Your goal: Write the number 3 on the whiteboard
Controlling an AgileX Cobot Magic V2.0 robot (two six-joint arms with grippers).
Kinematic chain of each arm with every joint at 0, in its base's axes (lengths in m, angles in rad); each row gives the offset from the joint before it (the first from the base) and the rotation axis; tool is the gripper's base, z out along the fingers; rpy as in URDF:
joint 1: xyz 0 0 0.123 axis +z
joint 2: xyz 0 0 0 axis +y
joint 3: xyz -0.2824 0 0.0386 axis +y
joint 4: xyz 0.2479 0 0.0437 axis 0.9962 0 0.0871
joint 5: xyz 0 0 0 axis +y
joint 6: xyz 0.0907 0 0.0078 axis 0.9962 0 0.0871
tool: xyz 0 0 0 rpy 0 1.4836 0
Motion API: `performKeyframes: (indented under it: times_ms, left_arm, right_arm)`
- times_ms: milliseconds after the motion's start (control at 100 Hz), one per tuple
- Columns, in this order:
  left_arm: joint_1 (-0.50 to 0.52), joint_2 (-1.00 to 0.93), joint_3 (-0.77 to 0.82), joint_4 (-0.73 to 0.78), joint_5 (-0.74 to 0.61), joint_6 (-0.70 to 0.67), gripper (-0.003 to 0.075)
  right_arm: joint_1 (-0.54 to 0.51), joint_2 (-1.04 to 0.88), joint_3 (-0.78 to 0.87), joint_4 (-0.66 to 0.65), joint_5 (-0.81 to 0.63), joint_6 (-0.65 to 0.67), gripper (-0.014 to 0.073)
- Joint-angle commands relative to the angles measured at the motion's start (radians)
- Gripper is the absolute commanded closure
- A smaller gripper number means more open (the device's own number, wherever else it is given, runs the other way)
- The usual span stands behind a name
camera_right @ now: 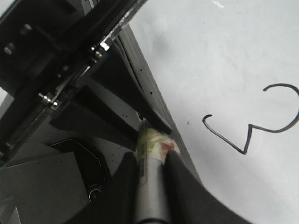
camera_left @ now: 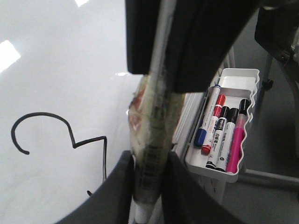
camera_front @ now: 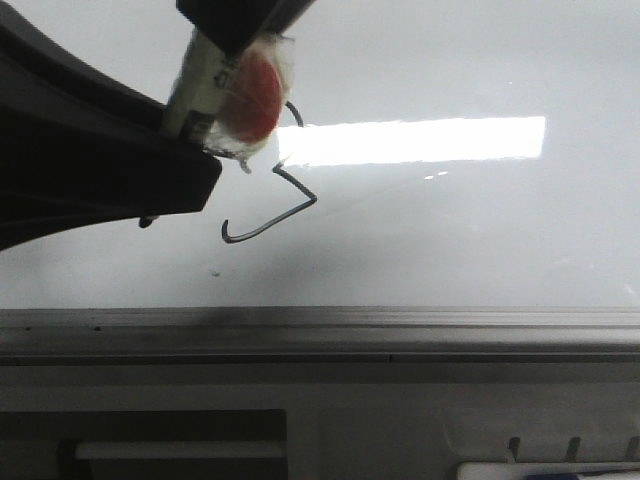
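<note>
The number 3 (camera_front: 314,200) is drawn in thin black line on the whiteboard (camera_front: 450,250); its top is hidden behind the marker in the front view. It shows almost whole in the left wrist view (camera_left: 39,113) and the right wrist view (camera_right: 224,137). Both grippers hold the same marker (camera_front: 205,85), which is wrapped in clear tape with a red patch. My left gripper (camera_left: 149,157) is shut on one end of the marker (camera_left: 152,135). My right gripper (camera_right: 150,156) is shut on the grey barrel (camera_right: 150,186). In the front view the left gripper (camera_front: 185,140) comes in from the left and the right gripper (camera_front: 232,35) from above.
A grey metal edge rail (camera_front: 320,330) runs along the board's near side. A white tray (camera_left: 243,77) with several markers (camera_left: 219,126) hangs beside the board. A dark recessed tray (camera_right: 88,163) lies below the rail.
</note>
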Motion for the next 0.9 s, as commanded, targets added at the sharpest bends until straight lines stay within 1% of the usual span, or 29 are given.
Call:
performKeyframes:
  times_ms: [0, 320, 360, 390, 460, 480, 500, 530, 540, 550, 580, 600, 620, 650, 680, 730, 830, 840, 850, 870, 890]
  left_arm:
    - [0.001, -0.005, -0.032, -0.034, -0.070, -0.020, 0.0741]
    - [0.001, -0.005, -0.032, -0.034, -0.070, -0.020, 0.0741]
    - [0.001, -0.005, -0.032, -0.034, -0.070, -0.020, 0.0741]
    - [0.001, -0.005, -0.032, -0.034, -0.070, -0.020, 0.0741]
    - [0.001, -0.005, -0.032, -0.038, -0.070, -0.020, 0.0741]
    - [0.001, -0.005, -0.032, -0.041, -0.070, -0.020, 0.0741]
    - [0.001, -0.005, -0.032, -0.045, -0.070, -0.020, 0.0741]
    - [0.001, -0.005, -0.032, -0.053, -0.070, -0.020, 0.0741]
    - [0.001, -0.005, -0.032, -0.058, -0.070, -0.020, 0.0741]
    - [0.001, -0.005, -0.032, -0.061, -0.065, -0.020, 0.0741]
    - [0.001, -0.005, -0.032, -0.071, -0.058, -0.020, 0.0741]
    - [0.001, -0.005, -0.032, -0.082, -0.049, -0.020, 0.0741]
    - [0.004, -0.005, -0.032, -0.095, -0.029, -0.020, 0.0741]
    - [0.006, -0.005, -0.032, -0.119, -0.013, -0.020, 0.0741]
    - [0.011, -0.005, -0.032, -0.151, 0.016, -0.020, 0.0741]
    - [0.025, -0.005, -0.032, -0.229, 0.050, -0.020, 0.0741]
    - [0.072, -0.005, -0.032, -0.465, 0.074, -0.020, 0.0741]
    - [0.080, -0.005, -0.032, -0.519, 0.076, -0.020, 0.0741]
    - [0.084, -0.005, -0.032, -0.519, 0.076, -0.020, 0.0741]
    - [0.100, -0.005, -0.032, -0.587, 0.076, -0.020, 0.0741]
    - [0.108, -0.005, -0.032, -0.619, 0.076, -0.020, 0.0741]
  right_arm:
    - [0.001, -0.029, -0.035, -0.006, -0.054, 0.005, 0.0655]
    - [0.001, -0.029, -0.035, -0.006, -0.065, 0.005, 0.0654]
    - [0.001, -0.029, -0.035, -0.006, -0.065, 0.005, 0.0646]
    - [0.001, -0.029, -0.035, -0.006, -0.065, 0.005, 0.0625]
    - [0.001, -0.029, -0.035, -0.012, -0.078, 0.005, 0.0510]
    - [0.001, -0.029, -0.035, -0.017, -0.080, 0.005, 0.0460]
    - [0.001, -0.029, -0.035, -0.024, -0.085, 0.005, 0.0384]
    - [0.001, -0.031, -0.035, -0.037, -0.090, 0.005, 0.0322]
    - [0.001, -0.033, -0.035, -0.039, -0.092, 0.005, 0.0279]
    - [-0.001, -0.033, -0.035, -0.044, -0.095, 0.005, 0.0258]
    - [-0.001, -0.035, -0.035, -0.055, -0.101, 0.005, 0.0155]
    - [-0.001, -0.042, -0.035, -0.064, -0.106, 0.005, 0.0120]
    - [-0.001, -0.042, -0.035, -0.076, -0.111, 0.005, 0.0058]
    - [-0.001, -0.046, -0.038, -0.089, -0.113, 0.005, 0.0015]
    - [-0.001, -0.055, -0.042, -0.098, -0.111, 0.005, -0.0009]
    - [-0.004, -0.067, -0.044, -0.119, -0.116, 0.005, -0.0012]
    - [-0.021, -0.093, -0.044, -0.126, -0.123, 0.005, 0.0011]
    - [-0.023, -0.097, -0.044, -0.126, -0.123, 0.005, 0.0015]
    - [-0.023, -0.099, -0.044, -0.126, -0.123, 0.005, 0.0017]
    - [-0.026, -0.103, -0.044, -0.126, -0.123, 0.005, 0.0020]
    - [-0.030, -0.106, -0.044, -0.126, -0.123, 0.005, 0.0022]
